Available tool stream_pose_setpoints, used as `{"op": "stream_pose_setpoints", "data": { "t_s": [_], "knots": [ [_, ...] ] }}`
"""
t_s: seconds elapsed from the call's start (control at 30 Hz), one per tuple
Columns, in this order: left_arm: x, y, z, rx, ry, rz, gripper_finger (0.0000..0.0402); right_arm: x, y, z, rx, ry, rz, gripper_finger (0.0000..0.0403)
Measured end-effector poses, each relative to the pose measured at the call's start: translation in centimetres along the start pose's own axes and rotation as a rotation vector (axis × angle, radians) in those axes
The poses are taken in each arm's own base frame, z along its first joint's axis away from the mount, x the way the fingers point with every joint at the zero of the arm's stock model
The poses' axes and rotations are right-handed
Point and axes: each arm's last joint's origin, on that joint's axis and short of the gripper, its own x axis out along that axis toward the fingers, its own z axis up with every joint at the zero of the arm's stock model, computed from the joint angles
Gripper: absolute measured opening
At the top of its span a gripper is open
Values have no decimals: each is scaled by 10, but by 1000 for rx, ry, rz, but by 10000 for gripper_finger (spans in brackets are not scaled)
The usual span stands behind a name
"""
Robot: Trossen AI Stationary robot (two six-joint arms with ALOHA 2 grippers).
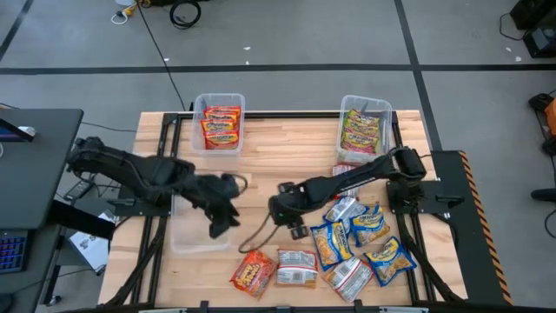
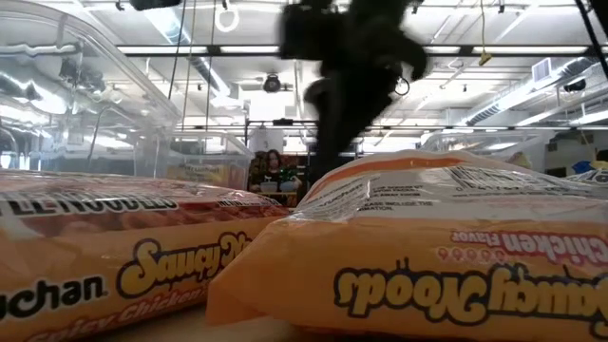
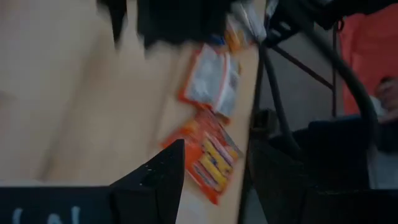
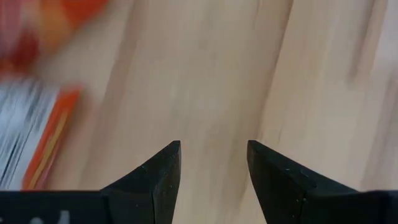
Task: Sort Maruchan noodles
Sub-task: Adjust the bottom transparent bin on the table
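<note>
1. Wooden table (image 1: 287, 165), seen from overhead. Both arms are over its middle.
2. L gripper (image 1: 222, 222) is left of frame centre in the high view, above a clear, hard-to-see bin (image 1: 193, 236) at lower left. L wrist view: fingers (image 3: 158, 180) spread w/ a gap, nothing between them.
3. R gripper (image 1: 282, 209) is just right of centre in the high view, w/ the arm reaching in from the right edge. R wrist view: fingers (image 4: 163, 177) apart, bare wood between, nothing held.
4. Upper-left bin (image 1: 219, 122) holds orange-red noodle packets (image 1: 221, 126).
5. Upper-right bin (image 1: 365, 129) holds pink/green-yellow packets (image 1: 362, 132).
6. Loose pile, lower right of the high view: blue-and-yellow packets (image 1: 369, 224) overlapping, silver-backed ones (image 1: 350, 276) mixed in, all just beside the R arm.
7. Bottom centre of the high view: an orange packet (image 1: 253, 275) tilted, next to a silver-backed packet lying back-up (image 1: 297, 268); the two are touching or nearly so.
8. Low view: two orange packets fill the lower frame, one (image 2: 95, 266) at left, the other (image 2: 427, 256) at right w/ upside-down print, its corner overlapping the first. A dark arm (image 2: 351, 76) hangs at top centre; can't tell which arm. Clear bin wall (image 2: 85, 104) at upper left.
9. L wrist view also shows the orange packet (image 3: 208, 155) & the silver-backed one (image 3: 211, 81) near the table edge.
</note>
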Motion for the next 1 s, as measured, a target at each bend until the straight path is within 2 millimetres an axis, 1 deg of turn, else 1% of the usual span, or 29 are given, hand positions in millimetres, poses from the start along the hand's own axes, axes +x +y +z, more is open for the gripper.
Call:
{"op": "stream_pose_setpoints", "data": {
  "t_s": [0.07, 0.13, 0.23, 0.3, 0.43, 0.53, 0.6, 0.7, 0.77, 0.87, 1.0],
  "knots": [
    [9, -10, -4, -34, 12, -28, 180, -17, 13, -10, 12, 78, -19, 188],
    [16, -21, -5, -60, -3, -80, 180, -40, 28, -16, 8, 92, -66, 183],
    [25, -36, -2, -82, -63, -170, 180, -76, 51, -29, 28, 35, -119, 175],
    [33, -41, -1, -101, -88, -188, 180, -100, 64, -39, 70, -28, -129, 171],
    [59, -42, -3, -124, -59, -158, 180, -143, 83, -62, 176, -164, -146, 169],
    [81, -41, -5, -125, -12, -136, 180, -168, 92, -77, 241, -260, -166, 169],
    [97, -37, -6, -131, 25, -122, 180, -182, 96, -83, 275, -318, -172, 169],
    [120, -30, -8, -158, 88, -88, 180, -194, 100, -88, 324, -386, -169, 169],
    [134, -23, -9, -178, 119, -56, 180, -197, 103, -89, 336, -411, -161, 169],
    [152, -12, -9, -192, 143, -10, 180, -195, 107, -88, 325, -406, -162, 169],
    [168, 3, -7, -207, 179, 34, 180, -186, 111, -85, 322, -381, -171, 169]
  ]
}}
